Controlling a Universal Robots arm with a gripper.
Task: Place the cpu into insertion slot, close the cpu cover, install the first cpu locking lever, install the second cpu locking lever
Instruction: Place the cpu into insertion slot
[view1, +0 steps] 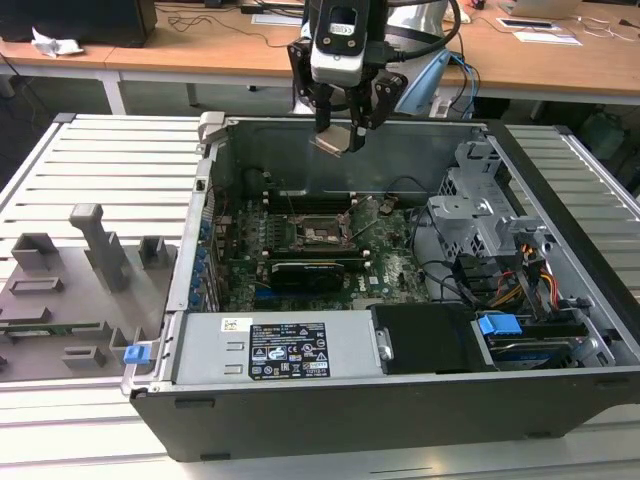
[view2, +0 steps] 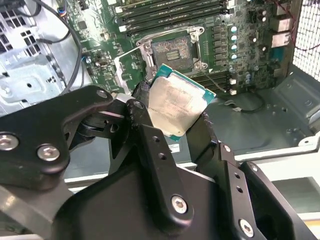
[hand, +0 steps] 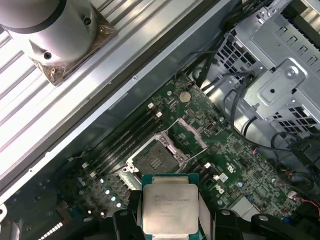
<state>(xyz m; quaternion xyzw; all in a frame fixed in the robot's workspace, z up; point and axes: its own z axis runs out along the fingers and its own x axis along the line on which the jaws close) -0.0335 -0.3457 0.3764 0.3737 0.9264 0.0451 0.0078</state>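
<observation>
Item, cpu (view2: 176, 106): flat chip, judged light, stiff and fragile, best taken by opposite edges, was pinched so by the gripper (view1: 342, 128), fingers narrowed onto it, above the motherboard in the case, near the insertion slot (hand: 155, 159).

cpu (hand: 170, 207): small square chip with a silver-grey metal top and green edge, tilted, pinched by the gripper (view1: 340, 128), in the air above the motherboard (view1: 392, 268).
insertion slot (hand: 152, 161): square dark socket with a silvery border, uncovered.
cpu cover (hand: 192, 134): thin silvery frame, swung open beside the socket.
</observation>
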